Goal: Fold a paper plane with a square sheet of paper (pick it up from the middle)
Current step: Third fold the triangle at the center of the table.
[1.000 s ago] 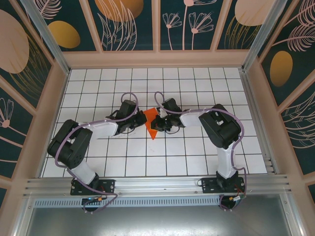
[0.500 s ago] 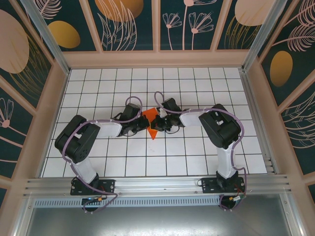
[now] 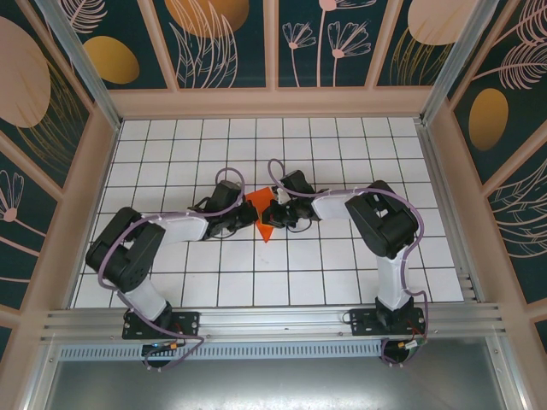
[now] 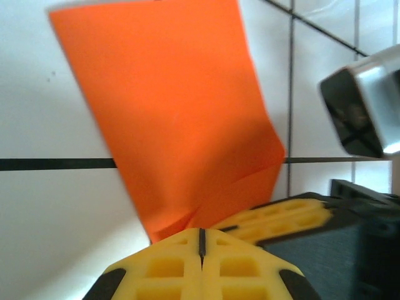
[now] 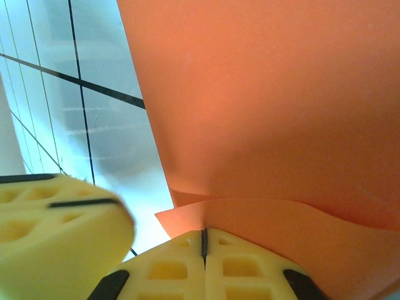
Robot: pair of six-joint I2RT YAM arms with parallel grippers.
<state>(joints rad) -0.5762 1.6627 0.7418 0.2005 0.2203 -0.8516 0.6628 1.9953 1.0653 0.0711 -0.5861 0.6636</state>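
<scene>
Centre of the top view now: the orange-red sheet of paper (image 3: 264,217) lies on the white gridded tabletop (image 3: 342,273), one point aimed at the bottom of the frame, and both arms crowd in on it. The left tool (image 3: 250,219) sits at the paper's left edge and the right tool (image 3: 275,213) at its right edge, with the sheet sandwiched between them.

On the left wrist camera, the left tool (image 4: 201,240) has its yellow fingers pressed tight together. The sheet of paper (image 4: 181,112) fans out above them, its lower corner touching the tips; I cannot tell whether it is pinched there.

On the right wrist camera, the right tool (image 5: 204,240) is clamped tight too. A raised flap of the sheet of paper (image 5: 275,112) curves right down into its fingertip seam, so it appears to grip that edge.
</scene>
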